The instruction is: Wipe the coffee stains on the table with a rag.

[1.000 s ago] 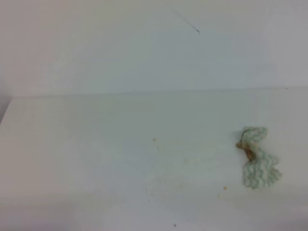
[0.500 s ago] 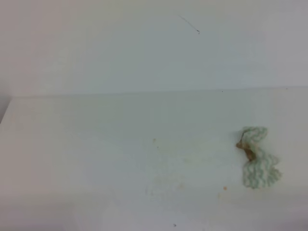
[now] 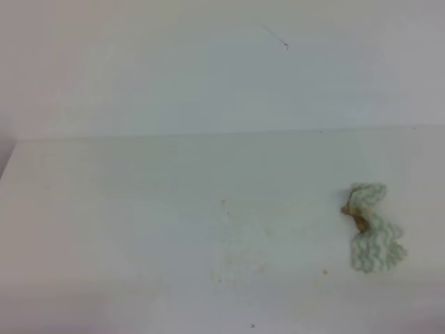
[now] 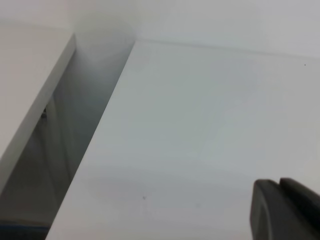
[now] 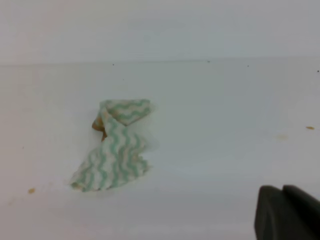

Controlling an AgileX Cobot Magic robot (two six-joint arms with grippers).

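The rag (image 3: 372, 226), white with pale green zigzag stripes and a brown smudge at its waist, lies alone on the white table (image 3: 139, 209) at the right. It also shows in the right wrist view (image 5: 115, 145). No orange-brown blob of coffee stains shows; only a faint pale smear (image 3: 240, 261) and tiny brown specks (image 3: 325, 272) mark the table. Neither gripper shows in the high view. My left gripper (image 4: 279, 182) and my right gripper (image 5: 281, 188) show only as dark fingers lying together, with nothing held. The right one is apart from the rag.
A pale wall (image 3: 174, 69) rises behind the table. In the left wrist view the table's left edge (image 4: 100, 130) drops into a dark gap, with another white surface (image 4: 30, 100) beyond it. More specks lie near the rag (image 5: 31, 190).
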